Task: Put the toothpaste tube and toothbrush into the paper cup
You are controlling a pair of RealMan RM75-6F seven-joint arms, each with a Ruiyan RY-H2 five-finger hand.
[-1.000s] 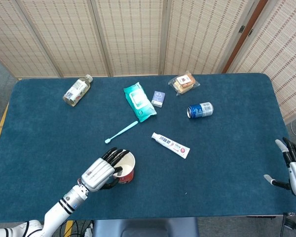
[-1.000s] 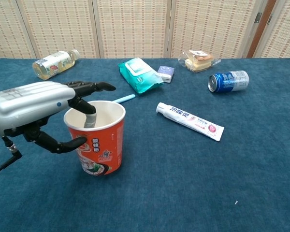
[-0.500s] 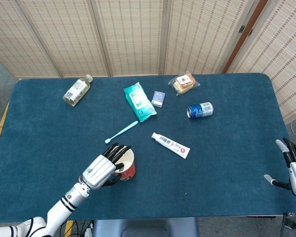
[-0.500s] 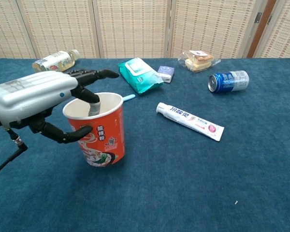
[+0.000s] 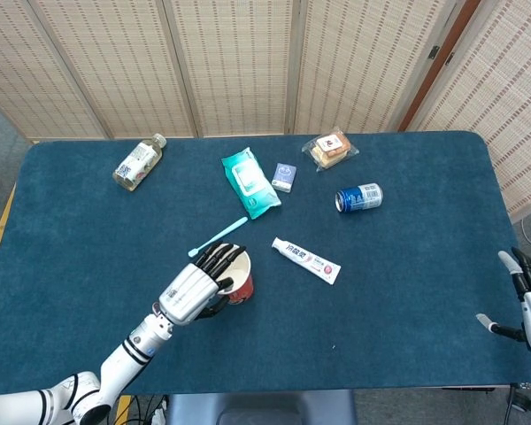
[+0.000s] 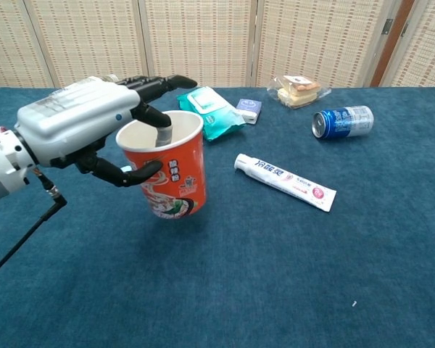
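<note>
Cup positioning in hand.
Left hand (image 6: 83,134) grips paper cup (image 6: 168,174), airborne; next, set down near toothpaste tube (image 6: 284,181).

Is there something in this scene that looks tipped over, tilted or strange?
The paper cup is tilted and seems lifted off the table, held at the rim by the left hand, one finger inside. The blue can and the bottle lie on their sides. Nothing looks spilled.

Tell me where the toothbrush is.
In the head view, the toothbrush lies on the table just beyond the paper cup, near the wipes pack.
</note>
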